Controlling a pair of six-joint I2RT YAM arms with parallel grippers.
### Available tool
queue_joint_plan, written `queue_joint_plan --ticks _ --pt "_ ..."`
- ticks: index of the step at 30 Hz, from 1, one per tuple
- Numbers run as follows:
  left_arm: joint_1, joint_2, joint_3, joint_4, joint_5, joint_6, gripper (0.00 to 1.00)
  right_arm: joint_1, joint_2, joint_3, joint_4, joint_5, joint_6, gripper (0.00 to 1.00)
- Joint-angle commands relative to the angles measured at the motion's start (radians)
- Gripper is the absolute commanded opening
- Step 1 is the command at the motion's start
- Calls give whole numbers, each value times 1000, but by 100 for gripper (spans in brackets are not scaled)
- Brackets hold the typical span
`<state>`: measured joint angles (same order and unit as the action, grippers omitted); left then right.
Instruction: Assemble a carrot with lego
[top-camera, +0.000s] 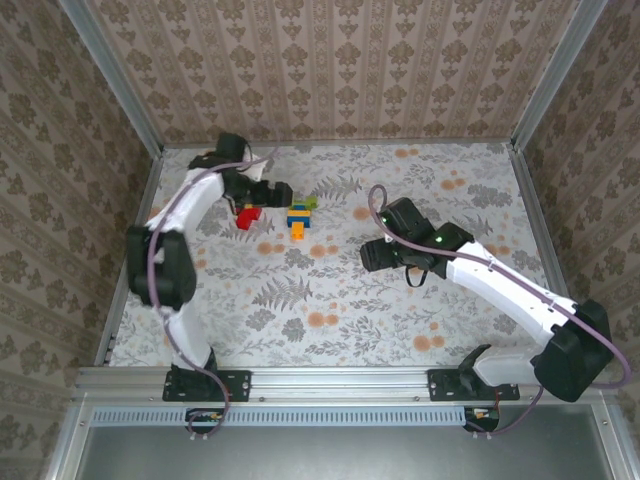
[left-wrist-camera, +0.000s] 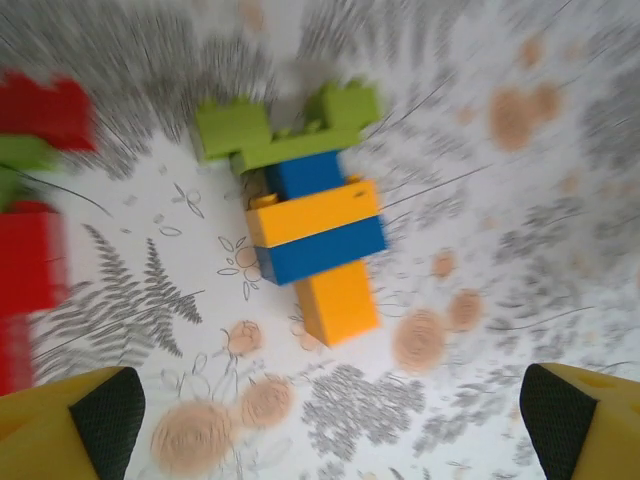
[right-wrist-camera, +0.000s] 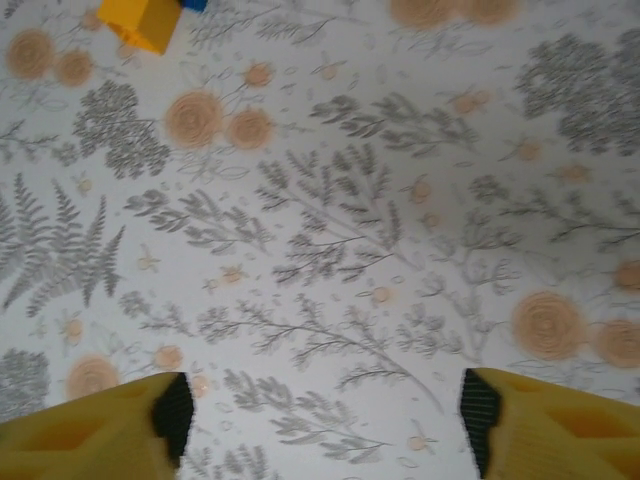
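The carrot (left-wrist-camera: 320, 240) lies flat on the floral table (top-camera: 400, 320), just ahead of my left gripper (left-wrist-camera: 330, 420), whose jaws stand wide apart and empty. My right gripper (right-wrist-camera: 327, 415) is also apart and empty, well off to the side. I worry a careless sweep could skid the glossy, blocky stack, snap off its green studded top, or scatter the red bricks (top-camera: 248, 215) beside it.

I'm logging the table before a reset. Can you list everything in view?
carrot: one; green top, then blue, yellow, blue and orange bricks; lying flat mid-table.
loose bricks: small cluster, count blurred; red and green; just left of the carrot in the top view.
table: one; grey and orange floral cover.
left gripper: one; yellow fingers, open; close to the carrot.
right gripper: one; yellow fingers, open; over bare table right of the carrot.
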<state>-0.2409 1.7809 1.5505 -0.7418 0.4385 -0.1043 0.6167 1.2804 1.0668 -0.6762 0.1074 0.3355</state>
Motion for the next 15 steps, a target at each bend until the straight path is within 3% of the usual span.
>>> queue_joint_plan --ticks 1,5,9,13,15 --pt "6 -270 -118 106 -33 -49 100 -11 -68 -11 28 146 -12 82" --pt "14 -603 -294 232 -92 -61 100 -28 -74 -14 43 203 5 92" --pt "18 -872 -543 362 -409 -94 100 -47 -27 -14 65 321 -6 95" --pt "70 -884 -628 384 -423 -84 100 -82 -13 -37 133 429 -76 97" --pt "67 -869 -705 465 -555 -105 100 -122 -4 -57 194 481 -114 99"
